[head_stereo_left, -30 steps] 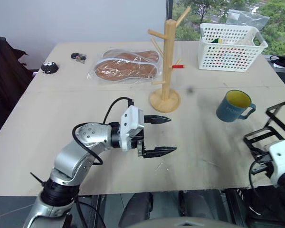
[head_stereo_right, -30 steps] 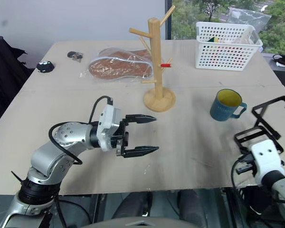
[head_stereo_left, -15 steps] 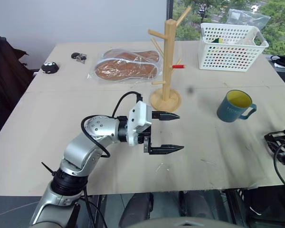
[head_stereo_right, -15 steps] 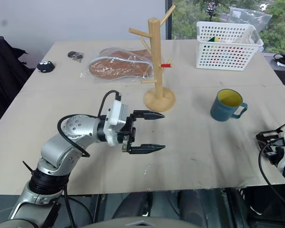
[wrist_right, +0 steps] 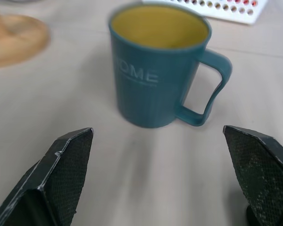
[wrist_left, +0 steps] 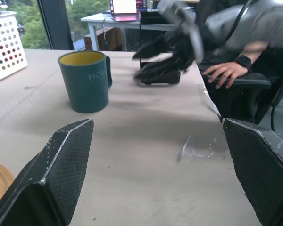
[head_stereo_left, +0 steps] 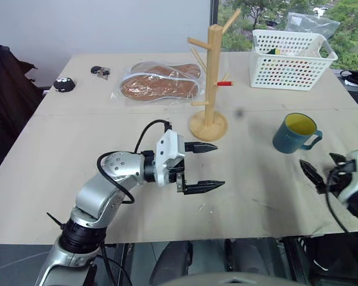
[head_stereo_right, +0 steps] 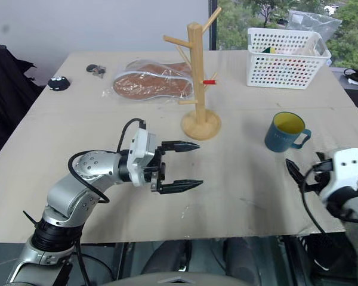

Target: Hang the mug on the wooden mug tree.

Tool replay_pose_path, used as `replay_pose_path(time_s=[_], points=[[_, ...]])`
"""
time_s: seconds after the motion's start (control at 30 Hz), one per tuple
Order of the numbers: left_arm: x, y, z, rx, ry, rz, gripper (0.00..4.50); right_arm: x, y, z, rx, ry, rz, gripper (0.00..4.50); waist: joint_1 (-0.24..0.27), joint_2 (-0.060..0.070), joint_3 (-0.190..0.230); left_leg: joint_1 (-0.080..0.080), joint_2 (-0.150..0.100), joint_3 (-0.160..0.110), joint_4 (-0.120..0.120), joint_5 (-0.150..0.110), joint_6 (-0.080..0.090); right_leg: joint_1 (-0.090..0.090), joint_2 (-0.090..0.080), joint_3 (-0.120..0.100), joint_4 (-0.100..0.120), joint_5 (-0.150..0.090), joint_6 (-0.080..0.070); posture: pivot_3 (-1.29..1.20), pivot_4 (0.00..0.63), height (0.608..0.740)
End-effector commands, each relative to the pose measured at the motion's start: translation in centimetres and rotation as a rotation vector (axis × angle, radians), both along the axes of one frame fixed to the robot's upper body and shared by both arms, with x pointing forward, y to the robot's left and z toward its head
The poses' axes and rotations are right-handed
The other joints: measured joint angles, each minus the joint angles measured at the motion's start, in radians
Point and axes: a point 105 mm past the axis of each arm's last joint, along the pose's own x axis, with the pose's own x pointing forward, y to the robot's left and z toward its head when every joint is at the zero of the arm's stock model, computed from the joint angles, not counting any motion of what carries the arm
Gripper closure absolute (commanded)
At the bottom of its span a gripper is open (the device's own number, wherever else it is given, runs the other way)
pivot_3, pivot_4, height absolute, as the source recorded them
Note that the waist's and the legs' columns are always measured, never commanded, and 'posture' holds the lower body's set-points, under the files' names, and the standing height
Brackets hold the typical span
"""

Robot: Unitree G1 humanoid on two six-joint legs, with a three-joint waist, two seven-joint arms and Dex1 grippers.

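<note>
Right gripper (wrist_right: 155, 207) advanced, fingers (wrist_right: 66, 174) spread; mug (wrist_right: 155, 66) stands ahead, untouched.

mug (head_stereo_left: 295, 133): we see a teal-blue outside, a yellow inside and pale lettering on the side
wooden mug tree (head_stereo_left: 210, 77): we see light wood throughout, with one peg tipped red
basket (head_stereo_left: 292, 51): we see white plastic with rows of round holes; bits of yellow, red and green show through them
table (head_stereo_left: 77, 143): we see plain beige
left gripper (head_stereo_left: 213, 166): we see black fingers with a fine cross-hatched pad texture on a white and silver body
right gripper (head_stereo_right: 305, 179): we see black fingers and a white housing
wrapped bundle (head_stereo_left: 160, 84): we see reddish-brown under clear plastic
</note>
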Motion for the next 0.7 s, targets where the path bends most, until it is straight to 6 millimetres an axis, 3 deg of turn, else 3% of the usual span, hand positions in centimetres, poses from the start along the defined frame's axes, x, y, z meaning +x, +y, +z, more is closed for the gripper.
replay_pose_path(time_s=[0.03,0.4,0.7], points=[[-0.4,-0.2,1.7,-0.023,-0.072,-0.009,0.00,1.4,-1.2,1.0,-0.065,-0.108,-0.074,0.03,-0.002,0.000,0.000,0.000,0.000,0.000,0.000,0.000,0.000,0.000,0.000,0.000,0.000,0.000,0.000,0.00,0.150,0.740],[-0.4,0.1,1.8,-0.009,-0.070,0.011,0.00,4.7,-1.8,-0.2,-0.028,-0.155,-0.098,0.03,-0.006,0.000,0.000,0.000,0.000,0.001,0.000,0.000,0.001,-0.001,0.001,0.001,0.000,0.000,0.000,0.00,0.150,0.740],[-0.3,0.1,2.0,-0.004,-0.079,0.014,0.00,7.3,-4.1,-0.7,-0.010,-0.167,-0.123,0.03,-0.006,0.001,0.000,0.000,0.000,0.001,0.000,0.000,0.000,-0.001,0.001,0.001,0.001,0.000,0.000,0.00,0.150,0.740]])
